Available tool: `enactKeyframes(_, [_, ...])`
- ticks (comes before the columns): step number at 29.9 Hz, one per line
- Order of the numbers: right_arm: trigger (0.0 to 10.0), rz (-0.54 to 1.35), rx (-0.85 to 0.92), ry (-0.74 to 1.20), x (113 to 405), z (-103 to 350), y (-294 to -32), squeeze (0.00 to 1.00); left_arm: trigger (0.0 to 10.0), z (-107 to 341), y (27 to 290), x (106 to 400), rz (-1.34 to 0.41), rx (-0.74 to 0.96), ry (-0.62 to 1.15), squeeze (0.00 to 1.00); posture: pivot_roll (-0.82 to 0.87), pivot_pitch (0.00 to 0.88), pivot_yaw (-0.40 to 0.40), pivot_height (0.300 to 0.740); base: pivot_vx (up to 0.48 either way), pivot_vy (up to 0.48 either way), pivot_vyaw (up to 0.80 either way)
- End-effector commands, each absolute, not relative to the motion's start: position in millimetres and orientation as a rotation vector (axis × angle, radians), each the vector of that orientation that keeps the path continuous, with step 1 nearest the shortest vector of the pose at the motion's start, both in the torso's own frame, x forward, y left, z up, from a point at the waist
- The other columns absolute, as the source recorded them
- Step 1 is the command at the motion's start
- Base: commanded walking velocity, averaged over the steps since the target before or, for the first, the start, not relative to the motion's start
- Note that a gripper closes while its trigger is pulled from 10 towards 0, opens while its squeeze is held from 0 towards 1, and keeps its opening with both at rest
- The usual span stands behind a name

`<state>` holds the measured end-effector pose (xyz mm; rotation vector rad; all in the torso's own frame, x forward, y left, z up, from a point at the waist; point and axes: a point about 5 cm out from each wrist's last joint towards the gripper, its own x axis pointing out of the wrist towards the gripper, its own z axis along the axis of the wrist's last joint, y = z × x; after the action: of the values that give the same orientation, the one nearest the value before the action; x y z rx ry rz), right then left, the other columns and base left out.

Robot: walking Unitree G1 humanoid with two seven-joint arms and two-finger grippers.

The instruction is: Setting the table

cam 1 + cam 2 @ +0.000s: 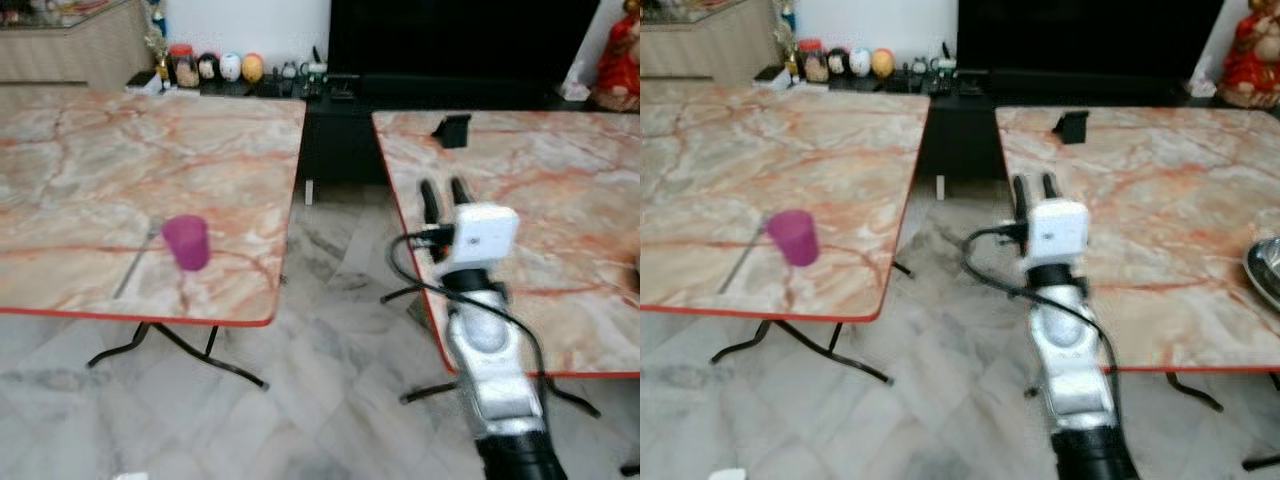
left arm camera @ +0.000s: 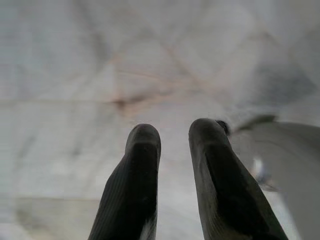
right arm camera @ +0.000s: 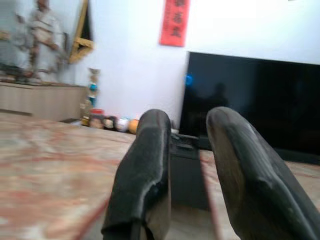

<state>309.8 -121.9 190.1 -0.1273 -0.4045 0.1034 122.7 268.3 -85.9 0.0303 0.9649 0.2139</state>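
Observation:
A purple cup (image 1: 186, 241) stands upright near the front edge of the left marble table (image 1: 90, 140). A thin grey utensil (image 1: 137, 260) lies just to its left. My right gripper (image 1: 444, 188) is raised in front of me, over the left edge of the right marble table (image 1: 560, 190). Its fingers are slightly apart with nothing between them, and it points towards the dark TV. In the left wrist view my left gripper (image 2: 172, 131) hangs over the floor, fingers a little apart and empty. The rim of a metal bowl (image 1: 1264, 272) shows at the right table's right side.
A gap of tiled floor (image 1: 330, 300) runs between the two tables. A small black object (image 1: 452, 130) sits at the back of the right table. A low black TV stand (image 1: 330, 90) with jars and figurines lines the wall. Thin black table legs (image 1: 180, 350) splay below.

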Motion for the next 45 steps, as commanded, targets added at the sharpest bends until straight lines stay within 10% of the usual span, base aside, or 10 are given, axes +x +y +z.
enactKeyframes(1, [10.0,0.084,-0.138,-0.409,310,191,-129,0.0,10.0,-89,260,121,0.198,0.014,0.981,0.0,-0.08,0.0,0.006,0.707,0.0,0.311,0.0])
enactKeyframes(45, [10.0,0.14,-0.138,-0.391,312,186,-118,0.0,10.0,-93,242,126,0.161,0.028,0.975,0.0,-0.06,0.0,0.005,0.707,0.0,0.314,0.0])
